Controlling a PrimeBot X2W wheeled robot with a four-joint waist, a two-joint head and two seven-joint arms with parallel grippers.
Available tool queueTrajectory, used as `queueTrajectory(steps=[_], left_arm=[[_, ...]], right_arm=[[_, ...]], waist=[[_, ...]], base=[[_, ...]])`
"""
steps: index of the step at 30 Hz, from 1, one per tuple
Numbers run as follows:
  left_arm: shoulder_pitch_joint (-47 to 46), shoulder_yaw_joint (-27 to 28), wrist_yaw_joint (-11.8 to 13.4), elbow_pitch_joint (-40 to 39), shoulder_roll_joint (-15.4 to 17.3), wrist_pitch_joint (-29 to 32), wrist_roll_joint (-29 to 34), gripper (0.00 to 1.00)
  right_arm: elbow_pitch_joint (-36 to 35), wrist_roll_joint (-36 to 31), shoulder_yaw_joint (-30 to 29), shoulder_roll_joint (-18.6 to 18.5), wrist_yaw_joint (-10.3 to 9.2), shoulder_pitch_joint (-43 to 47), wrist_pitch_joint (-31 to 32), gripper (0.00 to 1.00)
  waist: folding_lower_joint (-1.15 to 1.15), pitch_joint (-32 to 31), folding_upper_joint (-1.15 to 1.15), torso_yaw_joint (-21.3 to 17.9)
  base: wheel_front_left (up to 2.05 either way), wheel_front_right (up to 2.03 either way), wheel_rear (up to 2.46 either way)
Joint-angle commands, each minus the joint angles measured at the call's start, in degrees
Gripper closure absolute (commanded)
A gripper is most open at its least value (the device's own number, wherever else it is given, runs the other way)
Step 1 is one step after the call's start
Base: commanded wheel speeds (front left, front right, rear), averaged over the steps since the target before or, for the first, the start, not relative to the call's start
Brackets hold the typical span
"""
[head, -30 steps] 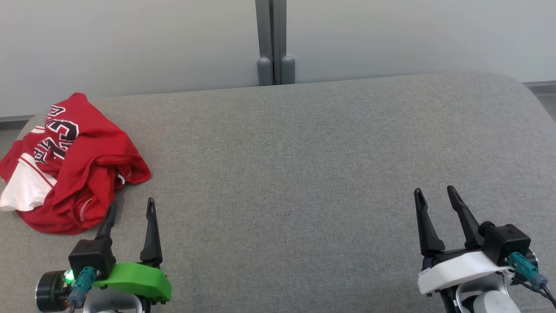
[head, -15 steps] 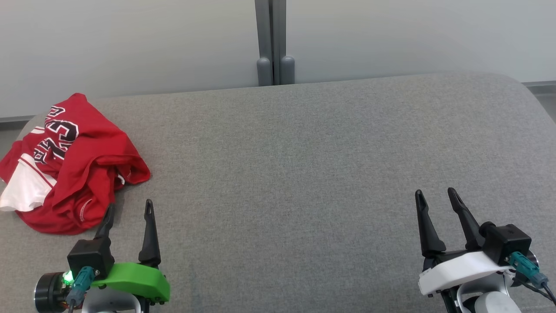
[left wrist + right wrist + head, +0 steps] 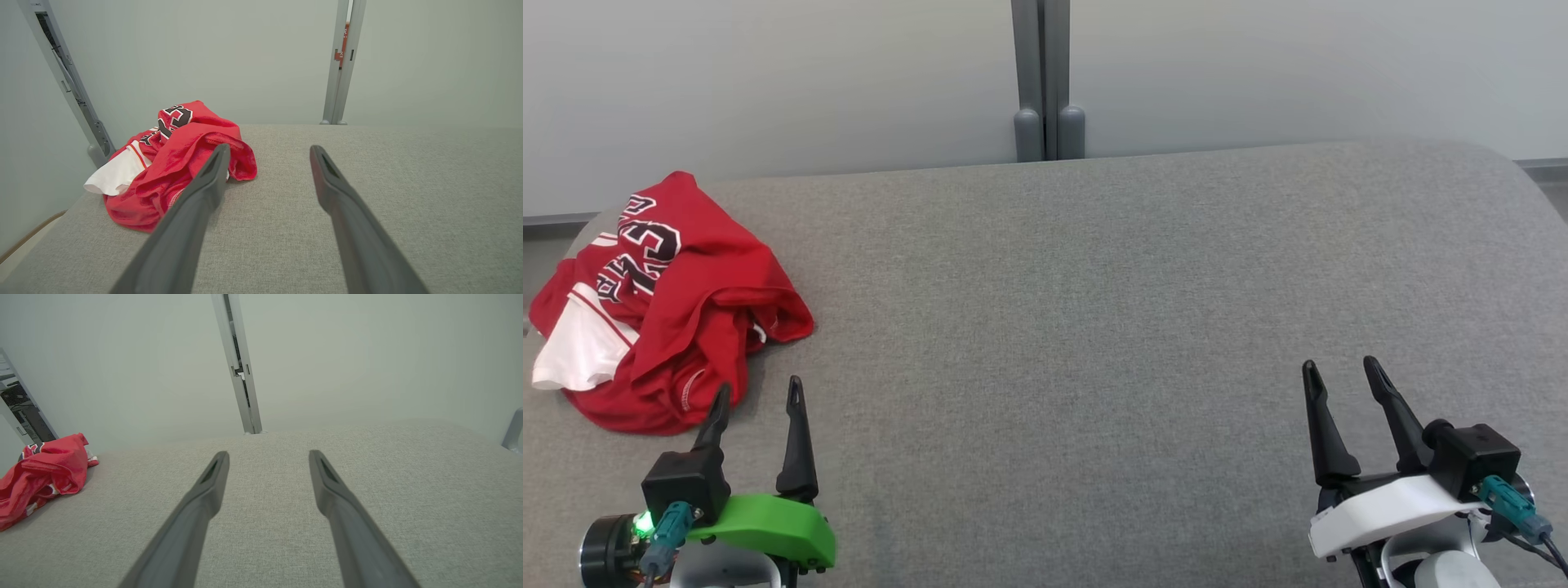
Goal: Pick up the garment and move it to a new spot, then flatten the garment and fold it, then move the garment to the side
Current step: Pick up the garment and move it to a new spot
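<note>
Crumpled red fabric jersey (image 3: pixel 686 302) with white trim and black numerals sits bunched at the far-left end of the grey fabric-covered surface (image 3: pixel 1054 327). Left gripper (image 3: pixel 757 386): 2 fingers spread wide, holding nothing, outer fingertip right at the jersey's near edge, contact unclear. Right gripper (image 3: pixel 1339 363): also wide open, empty, low over bare fabric at right, well apart from the jersey.

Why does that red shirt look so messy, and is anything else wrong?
The red shirt is the odd thing: it lies bunched in a heap near the left end of the grey cushion, with a white part poking out and its number creased. Nothing looks torn or spilled.
</note>
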Motion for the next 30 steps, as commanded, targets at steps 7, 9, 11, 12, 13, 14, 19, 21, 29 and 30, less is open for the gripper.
queueTrajectory(steps=[7,9,11,12,13,14,19,21,29,30], left_arm=[[0.29,0.46,0.33,0.81,1.24,-0.87,-0.65,0.0],[0.07,0.7,0.38,0.96,1.32,-1.25,-0.93,0.0],[0.04,0.8,0.41,1.22,1.55,-1.29,-1.08,0.0],[0.01,0.8,0.38,1.35,1.67,-1.4,-1.07,0.0],[0.05,0.86,0.43,1.45,1.74,-1.37,-1.08,0.0],[0.14,0.88,0.55,1.47,1.75,-1.46,-1.13,0.0],[0.03,0.96,0.6,1.33,2.15,-2.27,-1.39,0.0],[0.12,0.98,0.72,1.36,2.27,-2.3,-1.39,0.0],[0.63,1.07,1.01,1.29,2.71,-2.74,-1.91,0.0],[0.66,1.16,1.0,1.33,2.76,-2.84,-2.07,0.0]], right_arm=[[0.16,0.64,0.34,-0.22,0.01,0.36,-0.24,0.0],[0.25,0.77,0.47,-0.22,0.01,0.32,-0.33,0.0],[0.45,0.86,0.48,-0.22,0.01,0.36,-0.41,0.0],[0.58,0.91,0.36,-0.22,0.01,0.43,-0.5,0.0],[0.63,0.94,0.39,-0.22,0.01,0.48,-0.55,0.0],[0.69,0.95,0.46,-0.22,0.01,0.6,-0.64,0.0],[0.97,1.2,0.16,-0.22,0.01,0.71,-0.84,0.0],[1.15,1.32,0.26,-0.22,0.01,0.65,-0.97,0.0],[1.73,1.42,0.13,-0.23,0.01,0.64,-1.2,0.0],[1.73,1.36,0.17,-0.23,0.01,0.55,-1.19,0.0]], waist=[[0.0,0.22,0.0,2.82],[0.0,0.25,0.0,3.83],[0.0,0.24,0.0,5.0],[0.0,0.22,0.0,5.75],[0.0,0.21,0.0,6.31],[0.0,0.21,0.0,7.19],[0.0,0.39,0.0,11.0],[0.0,0.42,0.0,12.58],[0.0,0.54,0.0,18.96],[0.0,0.65,0.0,19.7]], base=[[0.0,0.0,0.0],[0.0,0.0,0.0],[0.0,0.0,0.0],[0.0,0.0,0.0],[0.0,0.0,0.0],[0.0,0.0,0.0],[0.0,0.0,0.0],[0.0,0.0,0.0],[0.0,0.0,0.0],[0.0,0.0,0.0]])
